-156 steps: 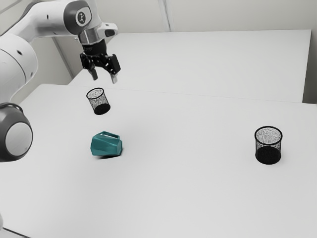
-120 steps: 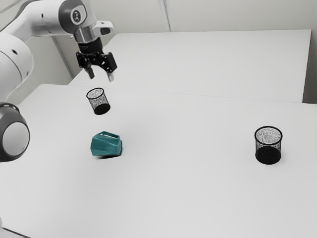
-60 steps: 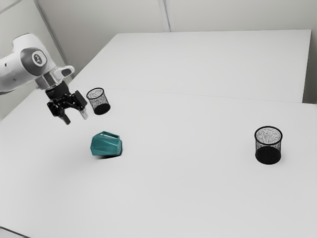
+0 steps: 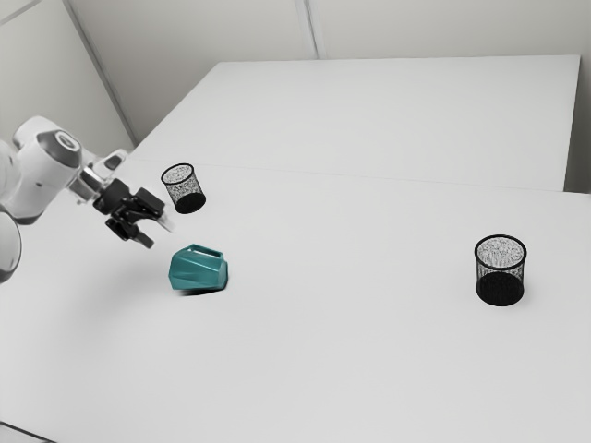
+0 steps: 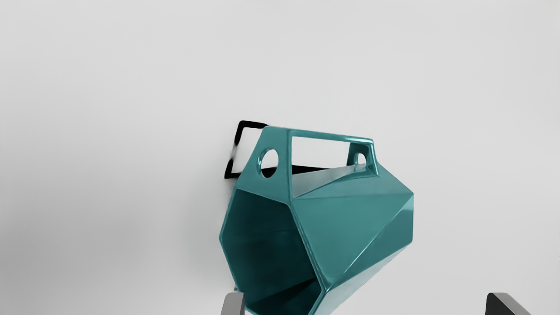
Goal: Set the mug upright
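The mug (image 4: 197, 271) lies on its side on the white table (image 4: 332, 369), left of the middle in the exterior view, a little below half of its height. Its open mouth looks to the exterior view's left, and its handle (image 5: 332, 136) sticks out from the side of the body. The gripper (image 4: 158, 234) is at the upper left of the mug in the exterior view, near to it and above the table, and it comes tilted. Its two fingers (image 5: 233, 305) are spread wide, with nothing pinched between them. In the wrist view, one finger overlaps the edge of the mouth (if they touch, I cannot tell).

Around the mug there are two black mesh bins. The first bin (image 4: 189, 200) stands just above the mug in the exterior view, near the gripper, so this side is the more crowded one. The second bin (image 4: 500, 288) stands upright at the exterior view's right, well apart from the mug. Under the handle, a dark shadow (image 5: 253, 124) falls on the table.
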`<state>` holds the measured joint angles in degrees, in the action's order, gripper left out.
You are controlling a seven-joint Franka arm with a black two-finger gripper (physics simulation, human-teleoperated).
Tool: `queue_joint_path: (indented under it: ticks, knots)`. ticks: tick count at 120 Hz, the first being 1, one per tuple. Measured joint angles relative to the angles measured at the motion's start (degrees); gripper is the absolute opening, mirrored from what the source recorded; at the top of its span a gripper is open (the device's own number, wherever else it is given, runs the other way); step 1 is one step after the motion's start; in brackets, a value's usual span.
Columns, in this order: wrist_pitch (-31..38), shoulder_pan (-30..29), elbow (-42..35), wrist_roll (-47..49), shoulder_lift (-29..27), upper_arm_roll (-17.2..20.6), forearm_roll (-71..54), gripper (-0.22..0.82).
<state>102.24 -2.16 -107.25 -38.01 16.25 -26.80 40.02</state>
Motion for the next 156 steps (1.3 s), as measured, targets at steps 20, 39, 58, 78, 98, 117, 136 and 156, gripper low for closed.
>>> queue_joint_path:
  ticks: [20, 39, 58, 78, 98, 117, 136, 156]
  knots:
    - [-0.4, -2.1, 0.0, -5.7, 2.1, 0.0, 3.5, 0.6]
    - [-1.3, -3.2, -0.5, -10.4, 5.0, 0.0, 7.1, 0.6]
    - [-2.6, -3.5, -2.3, -14.1, 5.6, 0.0, 10.8, 0.6]
    - [-4.7, -3.9, -3.9, -17.0, 5.6, 0.0, 14.3, 0.6]
    - [-7.1, -4.1, -5.6, -18.7, 5.6, 0.0, 17.1, 0.6]
    - [-8.8, -4.1, -6.3, -19.7, 5.6, 0.0, 18.5, 0.6]
    - [-10.0, -4.1, -7.5, -20.4, 5.6, 0.0, 20.3, 0.6]
    - [-10.5, -4.0, -7.8, -20.9, 5.6, 0.0, 21.0, 0.56]
